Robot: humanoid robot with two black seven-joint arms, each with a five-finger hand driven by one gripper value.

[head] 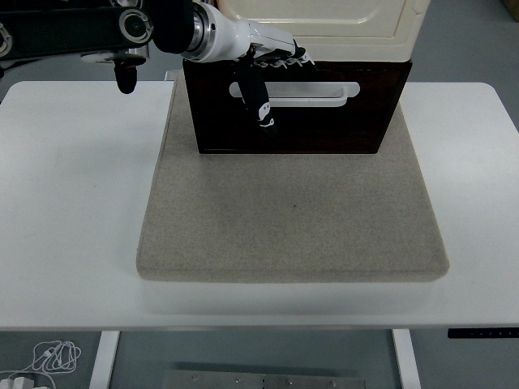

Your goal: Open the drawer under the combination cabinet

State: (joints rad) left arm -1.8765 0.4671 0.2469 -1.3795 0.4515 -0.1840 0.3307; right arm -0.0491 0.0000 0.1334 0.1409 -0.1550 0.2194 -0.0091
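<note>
A cream combination cabinet (340,20) stands at the back of a grey felt mat (292,219). Under it is a dark brown drawer (324,126) with a white bar handle (324,93) across its front. My left hand (263,77), white with black fingers, reaches in from the upper left and hovers in front of the handle's left end. Its fingers (284,57) lie loosely along the drawer's top edge and the thumb hangs down over the handle, gripping nothing. The right arm is out of view.
The mat lies on a white table (73,186) with bare surface on both sides. My black left forearm (97,28) crosses the upper left corner. A white cable (53,356) lies on the floor at the bottom left.
</note>
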